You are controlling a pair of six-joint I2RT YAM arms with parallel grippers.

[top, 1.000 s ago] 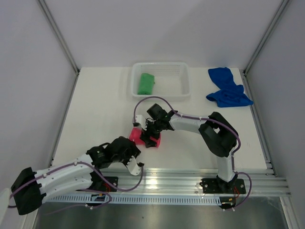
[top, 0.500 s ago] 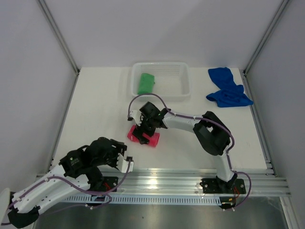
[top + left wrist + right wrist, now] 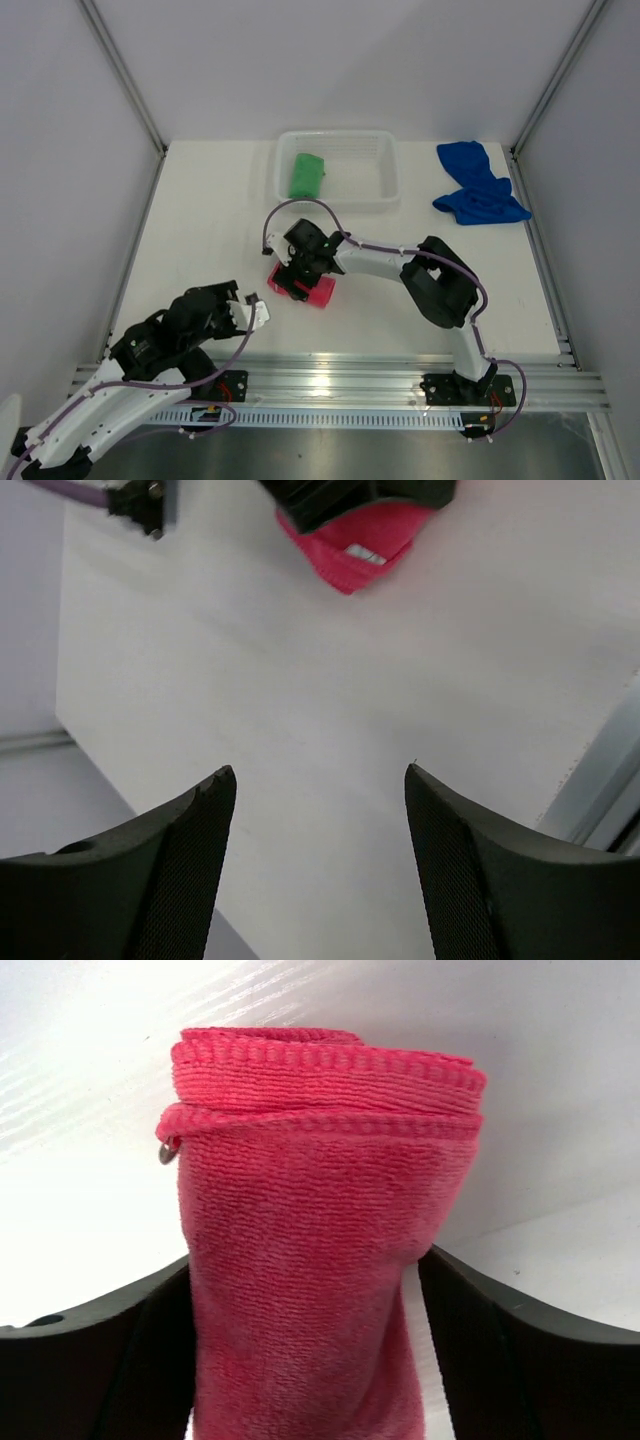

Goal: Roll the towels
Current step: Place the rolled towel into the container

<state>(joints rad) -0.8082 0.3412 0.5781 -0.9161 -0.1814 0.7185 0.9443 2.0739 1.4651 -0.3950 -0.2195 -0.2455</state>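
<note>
Right now we see the right gripper (image 3: 305, 1260) open astride the pink towel (image 3: 320, 1160), one finger on each flank. The roll's long axis runs out between them, up the wrist frame. In the top view its arm reaches left to mid-frame, elbow bent. The left gripper (image 3: 320, 780) hangs spread and empty at lower left. The blue towel (image 3: 480, 185) lies crumpled upper right, nearer the right arm, and the green towel (image 3: 306, 174) sits rolled in the basket (image 3: 385, 200).
</note>
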